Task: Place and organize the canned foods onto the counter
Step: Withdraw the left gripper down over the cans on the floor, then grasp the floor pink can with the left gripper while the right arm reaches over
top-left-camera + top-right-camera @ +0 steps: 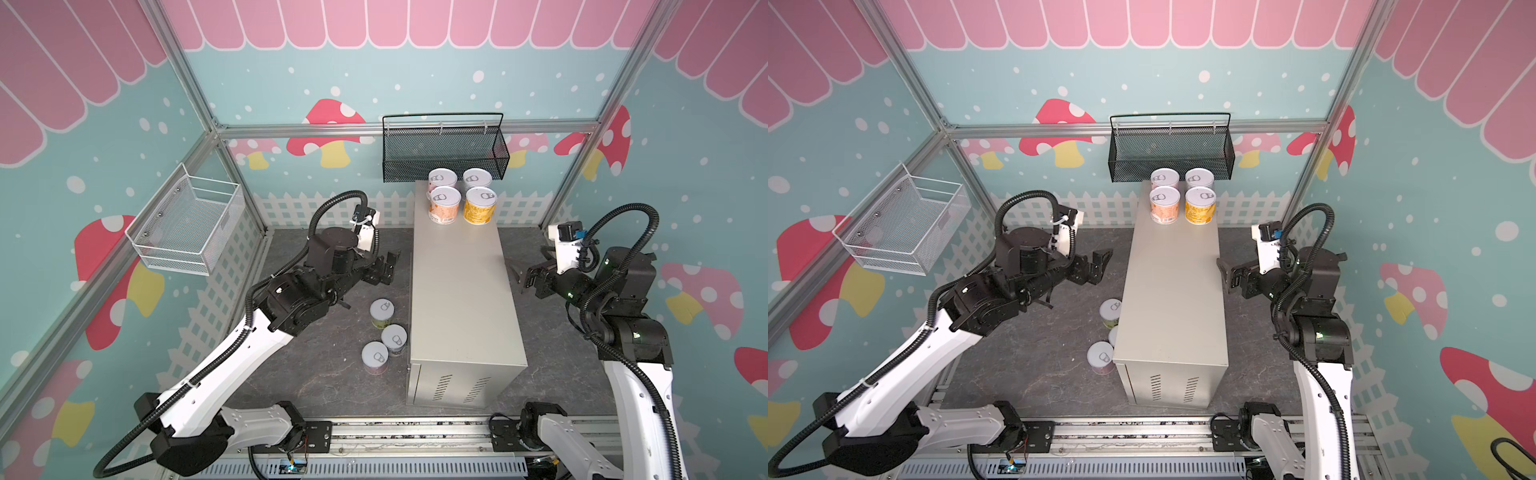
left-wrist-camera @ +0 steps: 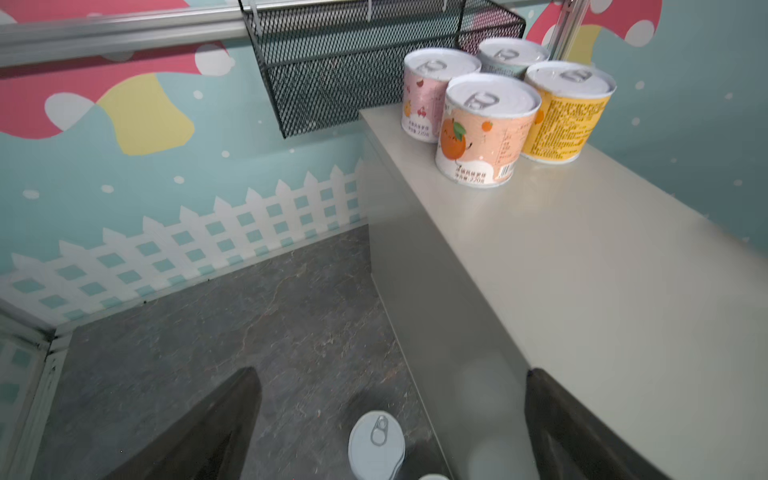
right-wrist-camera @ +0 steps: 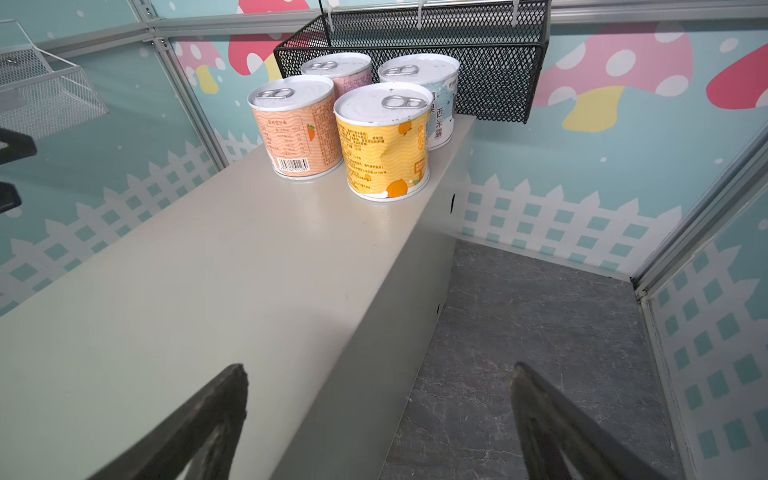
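Beige-grey counter [image 1: 461,299] carries four cans [image 1: 444,203] upright in a tight square at its 12 o'clock end, in both top views. Three cans [image 1: 382,313] stand on the floor [image 1: 324,374] at its 8 o'clock side. Left tool [image 1: 388,268], at 9 o'clock, and right tool [image 1: 524,279], at 3 o'clock, gape apart, empty. Left wrist view: fingers [image 2: 224,424] spread, one floor can [image 2: 376,446] between them. Right wrist view: fingers [image 3: 199,424] spread over the counter edge, clamping nothing.

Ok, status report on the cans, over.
Left hand open, empty; right hand open, empty. Four cans upright on counter far end; three cans on floor beside it. Nothing blocking them.
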You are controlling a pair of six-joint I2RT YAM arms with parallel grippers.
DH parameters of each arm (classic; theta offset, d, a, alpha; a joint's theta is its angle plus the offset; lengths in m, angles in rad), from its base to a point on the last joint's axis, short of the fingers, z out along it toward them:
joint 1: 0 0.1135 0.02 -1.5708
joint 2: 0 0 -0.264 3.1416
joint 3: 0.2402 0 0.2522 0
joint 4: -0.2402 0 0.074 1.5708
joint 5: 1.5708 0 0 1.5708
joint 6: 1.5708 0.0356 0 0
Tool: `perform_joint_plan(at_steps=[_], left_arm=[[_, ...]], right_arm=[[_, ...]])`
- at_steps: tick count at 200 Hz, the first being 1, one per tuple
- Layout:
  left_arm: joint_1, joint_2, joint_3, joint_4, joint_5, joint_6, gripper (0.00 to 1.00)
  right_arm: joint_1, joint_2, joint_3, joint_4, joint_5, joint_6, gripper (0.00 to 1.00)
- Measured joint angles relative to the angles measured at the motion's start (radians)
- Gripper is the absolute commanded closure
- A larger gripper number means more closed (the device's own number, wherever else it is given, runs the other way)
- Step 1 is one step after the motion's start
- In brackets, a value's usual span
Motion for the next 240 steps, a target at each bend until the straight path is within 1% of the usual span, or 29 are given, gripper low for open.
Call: perform_joint_plan(at_steps=[23,44,56,70,82,101,144,168,185,207,240], left_arm=[[0.0,-0.061,-0.066,-0.076,-0.004,-0.035,0.01],[0.0,-0.131,-0.167,-0.129,-0.004,-0.087,0.01],[0.0,-0.172,-0.23,-0.151,-0.003,-0.118,0.01],[0.0,-0.213,-0.298,-0.168,-0.003,-0.156,0.01],[0.0,-0.239,-0.351,-0.178,-0.002,-0.186,0.01],[0.0,-0.264,-0.415,-0.185,0.002,-0.228,0.01],[0.001,-0.276,-0.512,-0.184,0.045,-0.301,0.01],[0.003,-0.276,-0.558,-0.184,0.07,-0.341,0.01],[0.003,-0.278,-0.594,-0.18,0.094,-0.368,0.01],[0.003,-0.277,-0.635,-0.175,0.134,-0.402,0.01],[0.002,-0.276,-0.706,-0.143,0.219,-0.451,0.01]], right_arm=[[0.0,0.001,0.0,0.001,-0.016,0.011,0.01],[0.008,0.001,0.0,0.0,-0.037,0.019,0.01],[0.027,0.001,0.001,-0.005,-0.043,0.027,0.01],[0.075,0.008,0.013,-0.016,-0.035,0.035,0.01],[0.148,0.021,0.031,-0.021,-0.003,0.046,0.01],[0.298,0.05,0.061,-0.021,0.057,0.066,0.01],[0.526,0.109,0.098,-0.021,0.204,0.118,0.0],[0.693,0.177,0.156,-0.03,0.314,0.137,0.0],[0.816,0.245,0.225,-0.051,0.402,0.146,0.0],[0.983,0.367,0.358,-0.108,0.531,0.151,0.0],[1.164,0.531,0.536,-0.206,0.697,0.169,0.0]])
